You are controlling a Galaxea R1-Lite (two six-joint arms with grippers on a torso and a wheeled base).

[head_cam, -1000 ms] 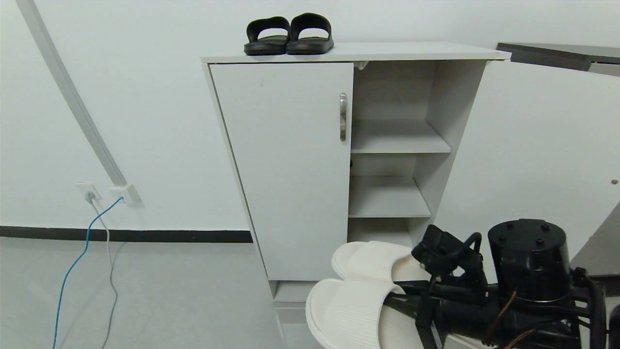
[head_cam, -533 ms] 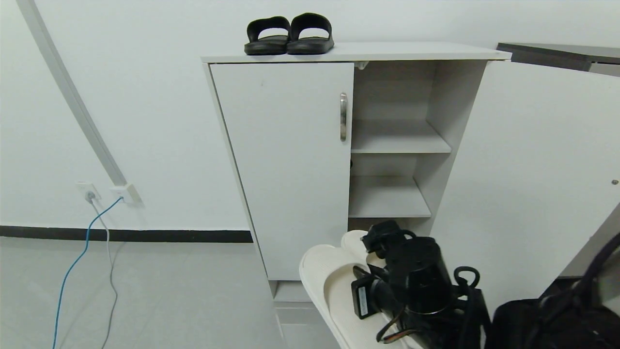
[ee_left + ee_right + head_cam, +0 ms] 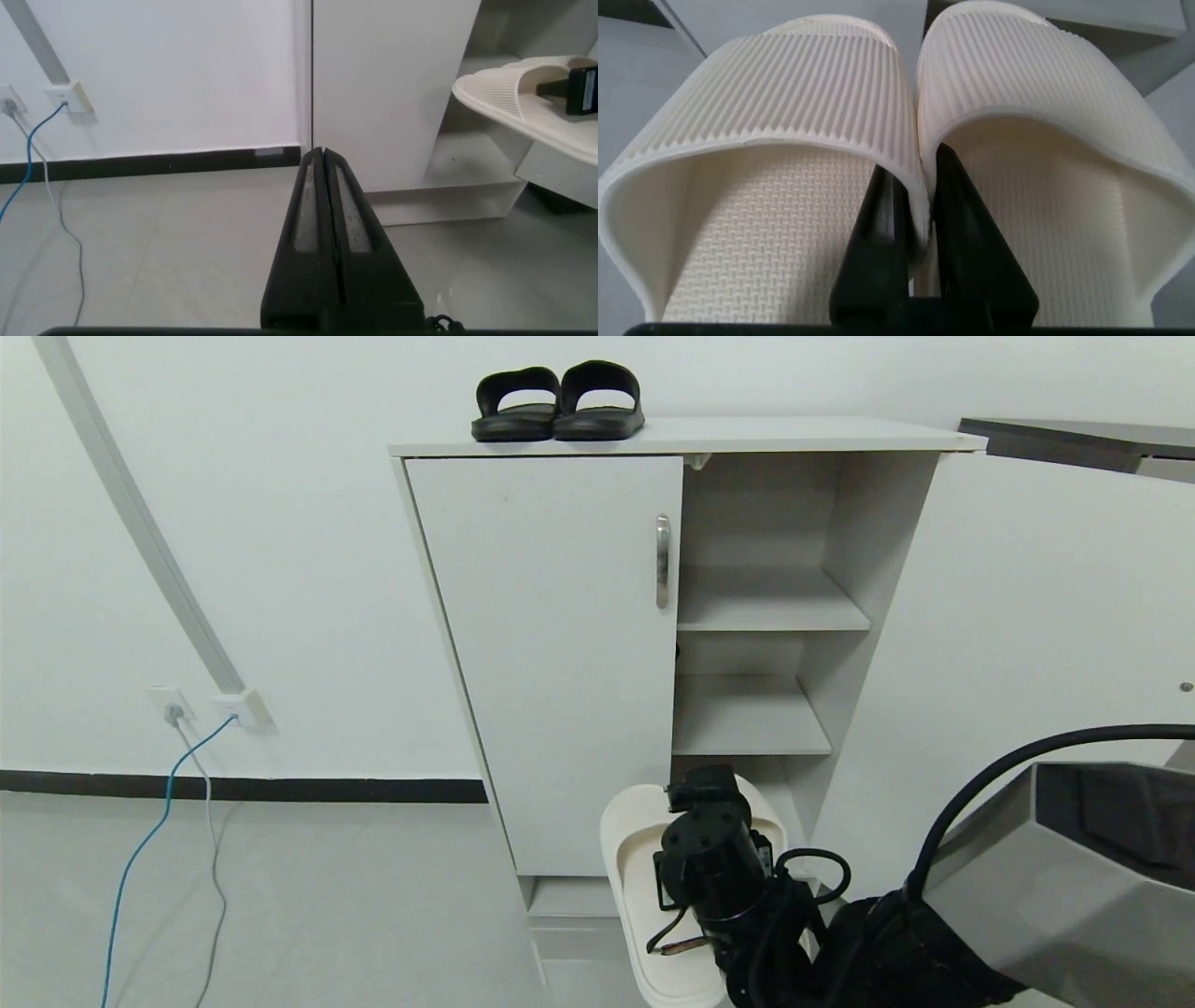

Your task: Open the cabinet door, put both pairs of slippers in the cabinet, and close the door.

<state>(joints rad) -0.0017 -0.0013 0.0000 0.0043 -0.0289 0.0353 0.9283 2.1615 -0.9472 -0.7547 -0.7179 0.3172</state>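
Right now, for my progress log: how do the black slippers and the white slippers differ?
The black slippers have smooth bands; the white slippers have ribbed uppers. The black slippers rest on the cabinet top; the white slippers are pinched in the right gripper, low down. Both pairs lie side by side.

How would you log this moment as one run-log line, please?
right hand: shut on white slippers | left hand: shut, empty | door: open | black slippers: on cabinet top
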